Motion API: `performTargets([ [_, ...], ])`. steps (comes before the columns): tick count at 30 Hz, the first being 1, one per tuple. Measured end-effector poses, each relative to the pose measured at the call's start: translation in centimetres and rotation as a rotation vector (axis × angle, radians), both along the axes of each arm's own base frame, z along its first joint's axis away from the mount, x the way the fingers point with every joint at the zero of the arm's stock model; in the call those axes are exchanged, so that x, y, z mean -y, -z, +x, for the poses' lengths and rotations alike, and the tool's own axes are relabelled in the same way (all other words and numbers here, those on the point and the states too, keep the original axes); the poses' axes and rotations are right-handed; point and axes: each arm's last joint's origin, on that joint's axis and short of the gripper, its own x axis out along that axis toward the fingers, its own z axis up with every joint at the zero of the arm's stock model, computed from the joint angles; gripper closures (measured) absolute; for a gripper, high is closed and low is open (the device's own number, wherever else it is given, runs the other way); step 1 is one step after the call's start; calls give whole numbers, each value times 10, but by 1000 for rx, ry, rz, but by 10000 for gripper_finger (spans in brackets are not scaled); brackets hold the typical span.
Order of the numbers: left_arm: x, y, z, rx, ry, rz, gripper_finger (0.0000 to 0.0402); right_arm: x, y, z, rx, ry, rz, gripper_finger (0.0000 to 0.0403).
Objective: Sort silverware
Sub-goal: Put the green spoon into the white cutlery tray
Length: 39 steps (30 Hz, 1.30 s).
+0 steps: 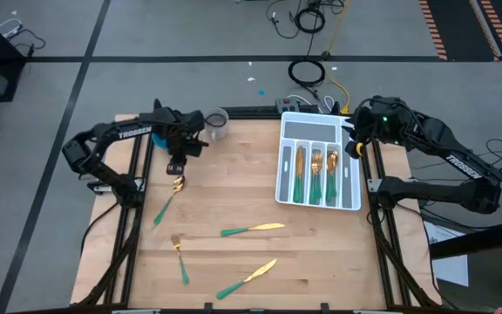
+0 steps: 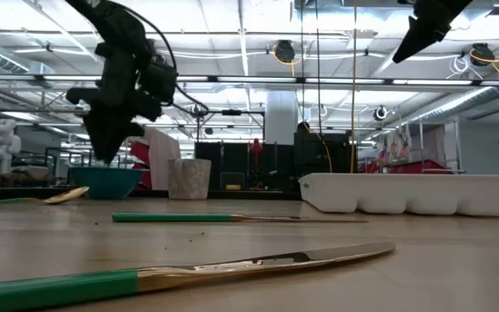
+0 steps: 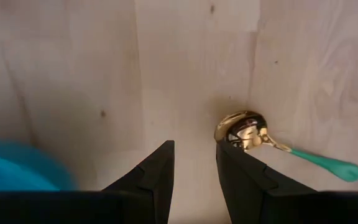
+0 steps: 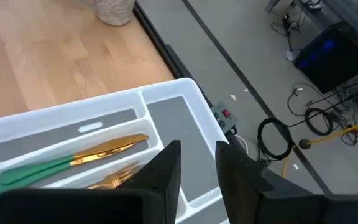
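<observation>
Left gripper [image 3: 194, 165] hovers over the wood table [image 1: 234, 201] with its jaws a narrow gap apart and nothing between them; the spoon [image 3: 253, 134] lies just beside one fingertip, bowl nearest, green handle trailing away. Step in hand looks like the approach for a spoon pick. Next move, as I read it: shift sideways so the fingers straddle the neck, drop, close (the gap looks tight for the bowl, so the thin part is the better bet). Right gripper [image 4: 197, 155] waits above the far end of the white tray [image 4: 166, 90], fingers slightly apart, empty; several pieces already lie in the tray slots below it. Loose on the table, well away from the left gripper: a fork [image 1: 179, 255], one knife [image 1: 253, 229], a second knife [image 1: 246, 280]. Blue bowl [image 2: 104, 182] sits close behind the left gripper.
</observation>
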Motion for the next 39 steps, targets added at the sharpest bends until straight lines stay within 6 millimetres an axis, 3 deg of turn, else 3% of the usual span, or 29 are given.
performTargets([
  [13, 7, 41, -11, -19, 83, -21, 276, 0, 1, 0, 17, 27, 28, 312],
  [24, 4, 69, -4, -52, 80, -141, 276, -1, 3, -2, 11, 47, 59, 312],
  [39, 2, 48, 0, -64, 39, -206, 276, -2, 6, -4, -12, 62, 89, 312],
])
